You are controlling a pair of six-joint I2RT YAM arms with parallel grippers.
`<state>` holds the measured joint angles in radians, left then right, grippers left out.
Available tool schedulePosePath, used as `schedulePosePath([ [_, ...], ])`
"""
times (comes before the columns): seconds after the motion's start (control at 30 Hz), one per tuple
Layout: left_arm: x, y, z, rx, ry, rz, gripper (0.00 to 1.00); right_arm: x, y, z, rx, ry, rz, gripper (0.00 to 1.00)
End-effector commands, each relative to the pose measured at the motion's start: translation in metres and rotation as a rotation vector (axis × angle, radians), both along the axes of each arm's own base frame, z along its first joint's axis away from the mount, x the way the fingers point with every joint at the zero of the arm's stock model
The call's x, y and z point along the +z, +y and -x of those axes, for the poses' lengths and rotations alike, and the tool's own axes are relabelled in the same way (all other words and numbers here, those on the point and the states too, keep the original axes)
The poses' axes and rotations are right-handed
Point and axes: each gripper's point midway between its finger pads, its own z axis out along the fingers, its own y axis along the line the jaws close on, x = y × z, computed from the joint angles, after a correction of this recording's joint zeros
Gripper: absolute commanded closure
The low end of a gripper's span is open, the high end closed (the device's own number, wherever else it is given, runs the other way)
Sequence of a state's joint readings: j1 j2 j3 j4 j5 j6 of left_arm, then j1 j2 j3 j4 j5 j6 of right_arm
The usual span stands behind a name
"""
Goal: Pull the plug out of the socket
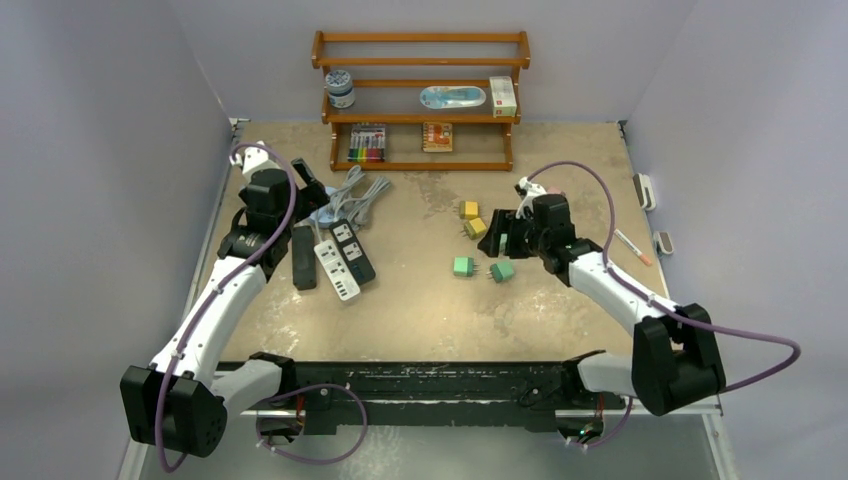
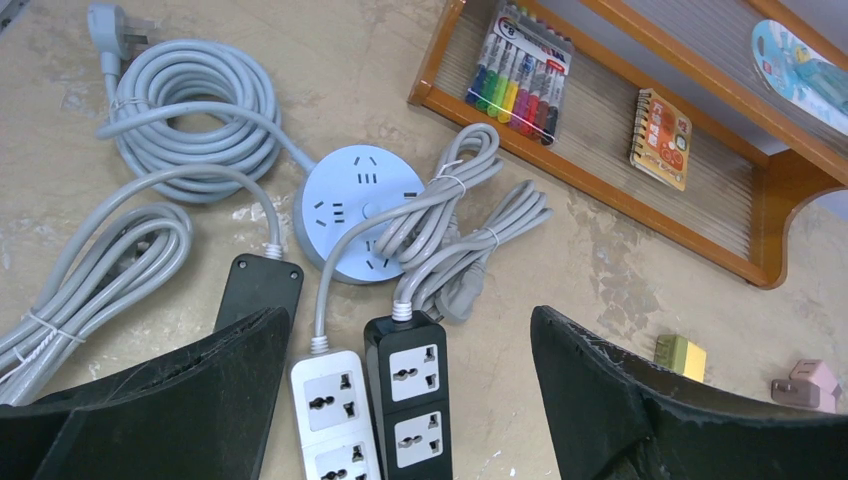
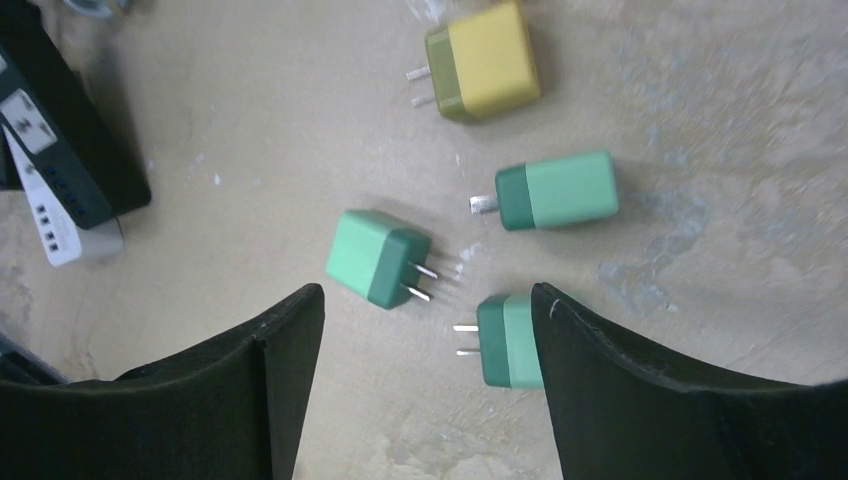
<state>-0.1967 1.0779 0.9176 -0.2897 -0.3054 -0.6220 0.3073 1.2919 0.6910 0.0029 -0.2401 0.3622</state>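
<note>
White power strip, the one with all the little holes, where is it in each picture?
Top external view: the white power strip lies left of centre, slanting.
Left wrist view: its end shows at the bottom, a little left of centre.
Right wrist view: only a bit shows at the left edge.
Shared landmark: the black power strip lying right alongside it in all three views.

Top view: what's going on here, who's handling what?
Neither arm holds anything. The right hand is open above three loose green plugs and two yellow plugs lying on the table, one of the green ones right beside its finger. The left hand, also open, hangs over the round blue power strip, behind the white power strip and black power strip, whose visible sockets have no plug in them.
</note>
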Motion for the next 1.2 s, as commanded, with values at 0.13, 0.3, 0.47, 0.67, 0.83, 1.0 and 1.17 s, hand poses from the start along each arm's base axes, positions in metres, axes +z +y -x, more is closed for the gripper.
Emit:
schedulePosePath([
  [0.13,0.012,-0.003,-0.005,-0.039,-0.054,-0.009,0.10,0.074,0.009,-0.031,0.004,-0.257,0.032,0.20],
  [0.3,0.012,-0.002,0.001,-0.039,-0.061,-0.006,0.10,0.058,0.067,-0.011,0.141,-0.255,0.199,0.22],
  [0.47,0.010,-0.001,0.005,-0.039,-0.053,-0.005,0.10,0.007,0.099,0.004,0.262,-0.143,0.328,0.33],
  [0.67,0.010,0.001,0.009,-0.034,-0.045,-0.016,0.10,-0.018,0.110,0.007,0.313,-0.092,0.380,0.51],
  [0.83,0.006,0.002,0.009,-0.030,-0.036,-0.018,0.11,-0.035,0.110,0.013,0.342,-0.061,0.389,0.58],
  [1.0,0.005,0.002,0.008,-0.031,-0.032,-0.019,0.11,-0.056,0.101,0.027,0.341,0.008,0.397,0.58],
  [1.17,0.003,0.001,0.007,-0.032,-0.029,-0.019,0.11,-0.041,0.116,0.022,0.378,-0.050,0.341,0.57],
])
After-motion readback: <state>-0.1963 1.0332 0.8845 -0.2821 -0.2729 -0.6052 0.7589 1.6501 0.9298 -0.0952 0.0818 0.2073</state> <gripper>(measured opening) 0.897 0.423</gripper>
